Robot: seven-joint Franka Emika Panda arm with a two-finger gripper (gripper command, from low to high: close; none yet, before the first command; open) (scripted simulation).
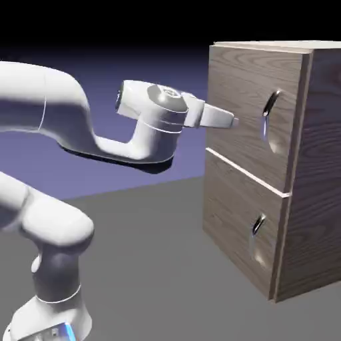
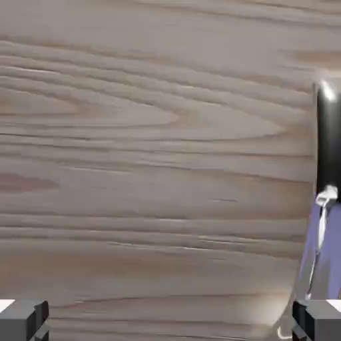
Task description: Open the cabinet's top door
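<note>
The light-brown wood-grain cabinet (image 1: 318, 173) stands at the exterior view's right. Its top door (image 1: 241, 80) is flush with the front and carries a curved silver handle (image 1: 270, 112). My gripper (image 1: 233, 122) points at that door, level with the handle and slightly to its left, a short gap from the wood. The hand view is filled with the top door's wood grain (image 2: 146, 153), and the handle (image 2: 328, 140) runs down its right edge. My gripper (image 2: 170, 323) is open, its fingertips (image 2: 23, 320) wide apart with nothing between them; the right tip lies just below the handle.
Beneath the top door is the lower door (image 1: 233, 220) with a small metal handle (image 1: 258, 226). The grey floor (image 1: 160, 266) stretches between the robot's base and the cabinet.
</note>
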